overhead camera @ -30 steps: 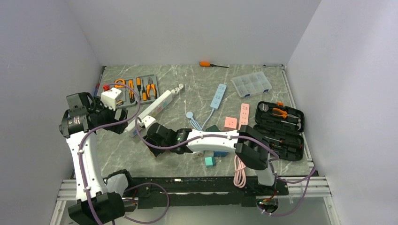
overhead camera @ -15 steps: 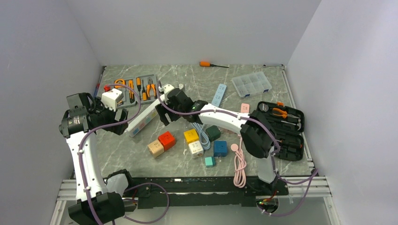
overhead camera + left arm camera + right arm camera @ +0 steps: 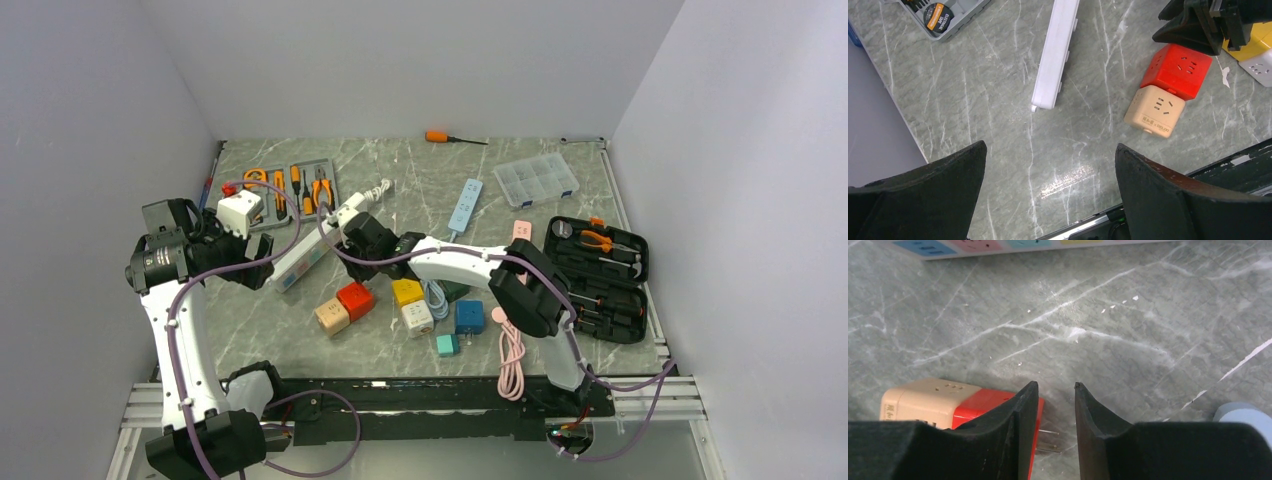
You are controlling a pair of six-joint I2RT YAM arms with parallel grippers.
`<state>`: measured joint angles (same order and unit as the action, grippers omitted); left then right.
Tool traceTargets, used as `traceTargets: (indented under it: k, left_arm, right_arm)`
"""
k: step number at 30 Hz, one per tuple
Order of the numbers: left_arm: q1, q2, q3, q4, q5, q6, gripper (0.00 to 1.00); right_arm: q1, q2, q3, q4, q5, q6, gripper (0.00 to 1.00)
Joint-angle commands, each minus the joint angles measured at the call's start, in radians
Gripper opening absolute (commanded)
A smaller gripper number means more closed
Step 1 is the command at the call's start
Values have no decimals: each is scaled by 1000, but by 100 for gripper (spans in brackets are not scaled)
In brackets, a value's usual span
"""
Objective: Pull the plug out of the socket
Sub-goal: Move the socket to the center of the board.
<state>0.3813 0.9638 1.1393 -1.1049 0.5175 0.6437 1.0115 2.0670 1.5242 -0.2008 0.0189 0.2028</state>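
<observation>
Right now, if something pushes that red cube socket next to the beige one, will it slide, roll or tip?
The red cube has flat faces and sits low, so it would probably slide, not roll or tip. The tabletop looks polished, so likely little resistance. The beige cube sits against the red one, so it would probably get shoved along.

Bright, even overhead light; soft glare on the grey-green marble tabletop (image 3: 1068,180), sharp focus (faint shadow under my black right-pincer fingertips (image 3: 1013,440)).

Pale grey walls (image 3: 420,60) enclose a marbled (grey-green) tabletop (image 3: 410,165).
</observation>
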Motion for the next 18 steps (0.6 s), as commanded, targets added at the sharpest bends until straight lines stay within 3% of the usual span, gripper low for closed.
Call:
traceTargets:
  k: [1,11,15,18]
  left_arm:
    - [5,-15,42,-8,41,15,99]
    - [4,-23,36,-14,56,24,99]
    - [5,-23,32,-11,60,19,99]
    - [5,-27,30,-14,60,24,99]
  right_arm:
    - [31,-40,-41,3,81,-11,34]
    - [122,-160,-239,43,172,45,31]
    - [119,-170,-243,37,223,46,46]
    - [107,-195,-235,26,263,52,64]
